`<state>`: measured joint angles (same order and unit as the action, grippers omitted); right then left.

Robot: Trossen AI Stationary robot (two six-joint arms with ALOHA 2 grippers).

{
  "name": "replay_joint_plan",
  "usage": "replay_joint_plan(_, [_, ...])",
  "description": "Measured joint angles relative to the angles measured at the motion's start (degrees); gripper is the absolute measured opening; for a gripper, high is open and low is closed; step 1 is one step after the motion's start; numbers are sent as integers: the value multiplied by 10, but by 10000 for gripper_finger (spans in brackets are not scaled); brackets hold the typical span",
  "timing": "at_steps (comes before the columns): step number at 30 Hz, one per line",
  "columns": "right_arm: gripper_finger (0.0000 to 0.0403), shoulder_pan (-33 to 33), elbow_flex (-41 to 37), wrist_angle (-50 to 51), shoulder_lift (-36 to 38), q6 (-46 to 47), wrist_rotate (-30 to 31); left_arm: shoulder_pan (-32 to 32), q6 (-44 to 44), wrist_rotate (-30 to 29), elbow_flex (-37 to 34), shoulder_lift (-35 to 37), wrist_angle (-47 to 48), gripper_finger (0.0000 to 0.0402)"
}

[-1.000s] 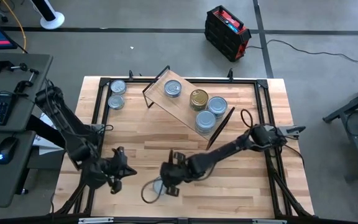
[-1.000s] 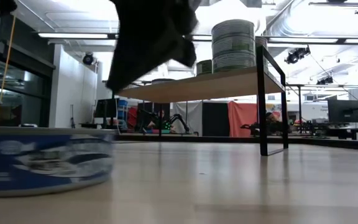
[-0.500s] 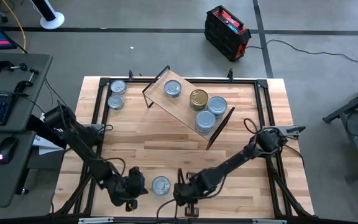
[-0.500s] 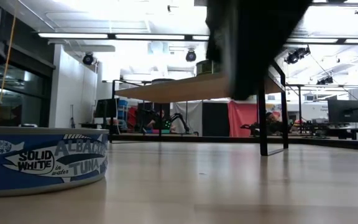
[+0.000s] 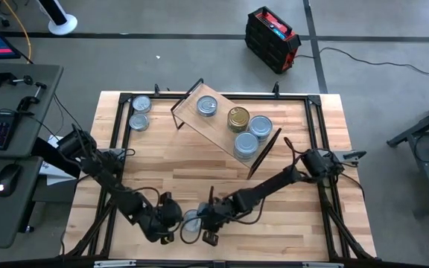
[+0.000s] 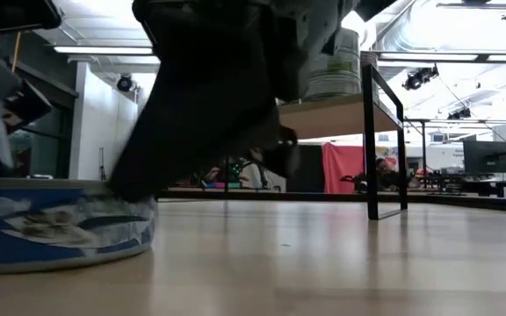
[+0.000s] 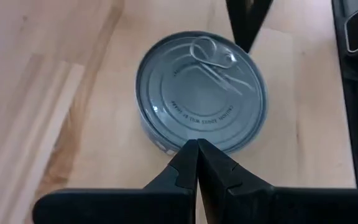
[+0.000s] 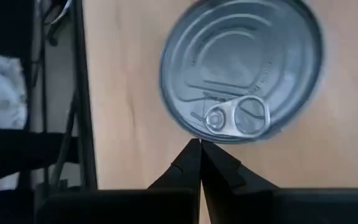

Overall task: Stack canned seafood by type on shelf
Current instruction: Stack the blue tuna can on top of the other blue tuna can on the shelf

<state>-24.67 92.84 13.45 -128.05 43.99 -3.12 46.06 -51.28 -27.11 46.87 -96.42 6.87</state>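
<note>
Near the front edge of the table (image 5: 162, 167) lies a lone tuna can (image 5: 192, 221), flat, silver-blue top up with its pull ring showing. Both arms crowd it from either side. The left gripper (image 5: 167, 218) sits just beside the can on its left, fingers (image 7: 182, 168) pressed together with no gap, tips at the can's rim and holding nothing. The right gripper (image 5: 207, 221) is just beside the can on its right, its fingers (image 8: 211, 165) likewise closed tight and empty, tips pointing at the rim near the pull ring.

Farther back stands the shelf (image 5: 222, 123), set at an angle to the table edges, carrying a silver-topped can (image 5: 208, 106), a gold-topped can (image 5: 237, 117) and two more silver-blue cans (image 5: 259, 125) (one near the shelf's end). Two further cans (image 5: 140, 112) sit on the table at the back left corner, touching each other.
</note>
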Motion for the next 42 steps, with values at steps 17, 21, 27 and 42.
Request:
replay_joint_plan(17, [0,16,1,-24,23,-41,-2,43,-75,2,1,9,52,0])
replay_joint_plan(21, [0,25,1,-36,23,-55,-2,44,-76,-21,1,9,55,0])
replay_joint_plan(27, [0,37,1,-35,24,-66,-16,32,-61,-27,1,6,54,0])
replay_joint_plan(42, [0,28,2,103,47,-90,-85,32,-44,-46,0,62,66,0])
